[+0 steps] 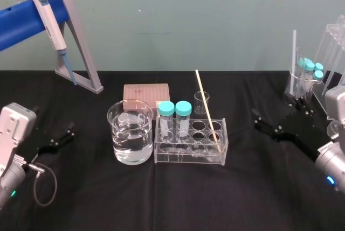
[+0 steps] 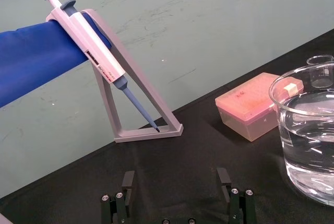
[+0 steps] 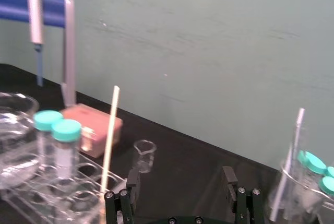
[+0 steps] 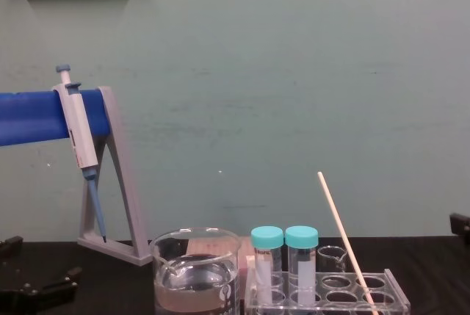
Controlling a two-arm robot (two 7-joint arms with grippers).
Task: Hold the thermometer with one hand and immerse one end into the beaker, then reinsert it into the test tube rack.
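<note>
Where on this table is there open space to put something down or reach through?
Bare cloth lies in front of the beaker and test tube rack, between the left gripper and beaker, and between the rack and right gripper. Crowded behind them: tip box and small beaker.

The left gripper (image 1: 70,133) and right gripper (image 1: 256,119) rest low, jaws open.

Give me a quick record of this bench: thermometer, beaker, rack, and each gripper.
thermometer: leaning in a right-end hole of the test tube rack, not held
beaker: left of the rack, partly filled with clear liquid
left gripper: left of the beaker, apart from it, jaws open, empty
right gripper: right of the rack, apart from it, jaws open, empty
</note>
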